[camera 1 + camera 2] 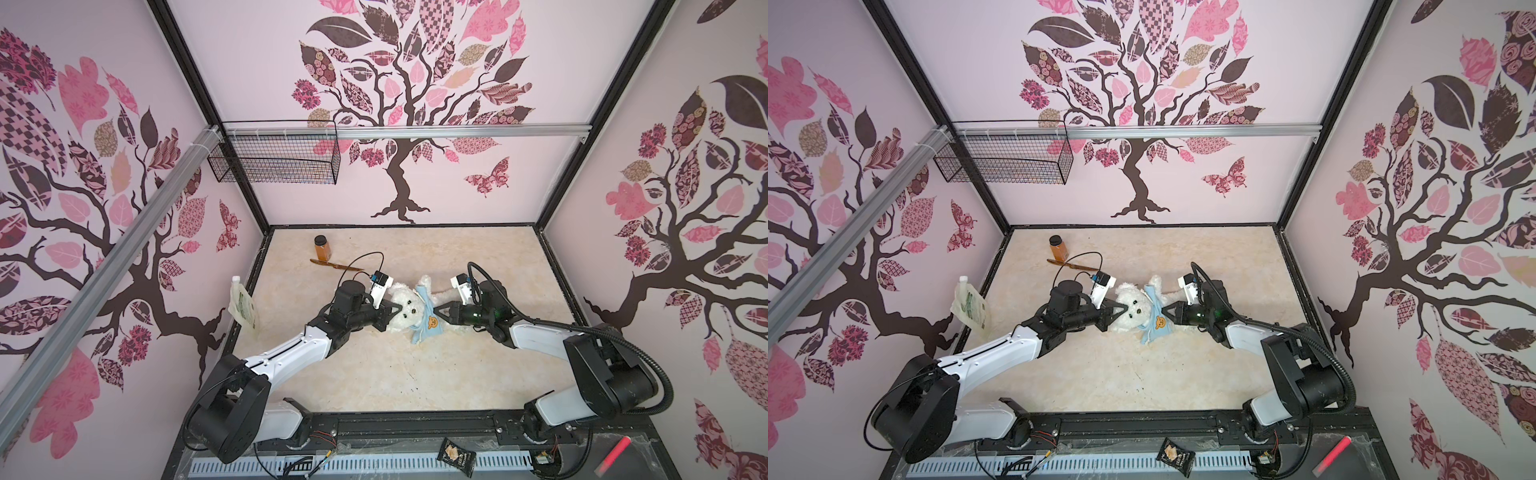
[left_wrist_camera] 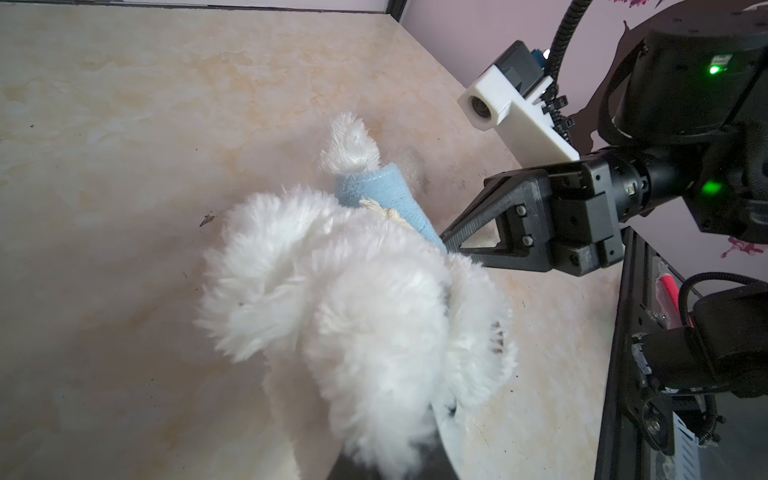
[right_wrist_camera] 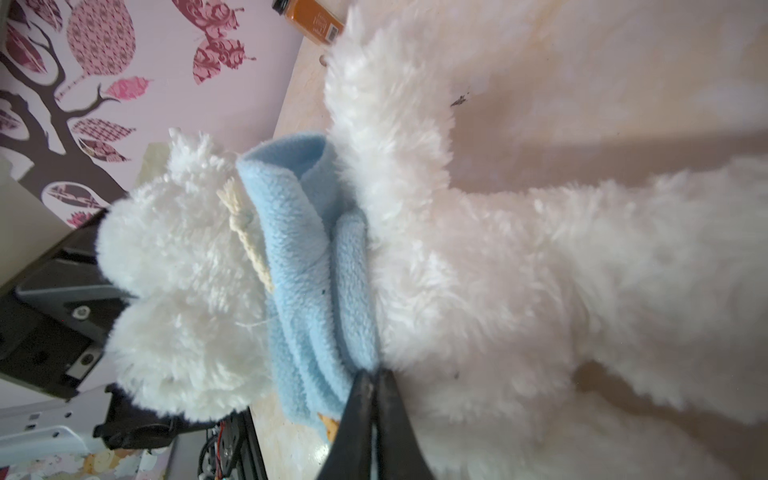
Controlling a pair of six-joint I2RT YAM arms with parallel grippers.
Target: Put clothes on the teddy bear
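A cream marbled tabletop (image 1: 374, 374) carries a white fluffy plush teddy bear (image 1: 405, 313) mid-table, an amber black-lidded jar (image 1: 322, 246) near the far left corner, a brown wooden knife (image 1: 332, 266) just beside it, and a white green-printed pouch (image 1: 242, 305) at the left edge.

Both top views are bright, under even, diffuse light; only faint, soft shadows lie on the worktop (image 1: 374, 374) beneath the arms. The frame posts and rails look straight, slanting in perspective toward the edges. In the left wrist view the right pincer (image 2: 446, 243) is crisp, while the teddy bear (image 2: 353, 316) fur in front of it is washed out and blurred. In the right wrist view the shirt (image 3: 299, 257) just beyond the pincer is sharp, the pincer tips are dark and soft, and a broad shadow crosses the worktop farther off.
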